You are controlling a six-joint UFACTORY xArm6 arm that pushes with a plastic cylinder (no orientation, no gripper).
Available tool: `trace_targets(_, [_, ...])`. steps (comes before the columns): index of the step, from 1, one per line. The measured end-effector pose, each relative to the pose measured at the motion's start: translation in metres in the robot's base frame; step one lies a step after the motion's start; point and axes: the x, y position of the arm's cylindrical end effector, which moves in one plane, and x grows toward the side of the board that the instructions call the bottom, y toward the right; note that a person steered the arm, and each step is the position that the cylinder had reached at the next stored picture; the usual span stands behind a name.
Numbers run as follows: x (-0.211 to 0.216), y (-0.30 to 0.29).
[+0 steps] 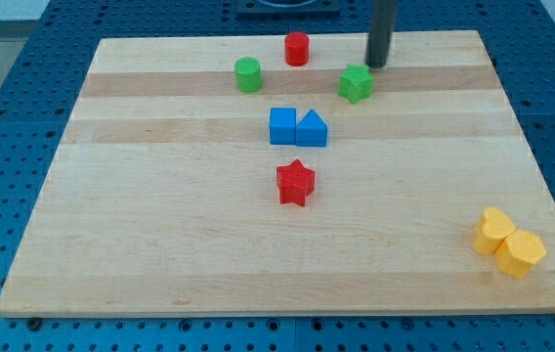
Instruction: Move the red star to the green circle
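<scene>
The red star [295, 183] lies near the middle of the wooden board [160, 225]. The green circle [248, 74] stands near the view's top, up and left of the star. My tip [377, 65] touches the board at the view's top, just up and right of a green star [356, 83], far from the red star.
A red cylinder [297, 48] stands right of the green circle. A blue cube [283, 126] and a blue triangle [312, 129] sit side by side between the red star and the green circle. Two yellow blocks [508, 243] sit at the bottom right corner.
</scene>
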Motion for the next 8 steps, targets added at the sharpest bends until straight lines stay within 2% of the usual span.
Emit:
trace_targets(2, [0.053, 0.023])
trace_targets(5, [0.196, 0.019])
trace_targets(6, [0.221, -0.005])
trace_targets(8, [0.245, -0.069])
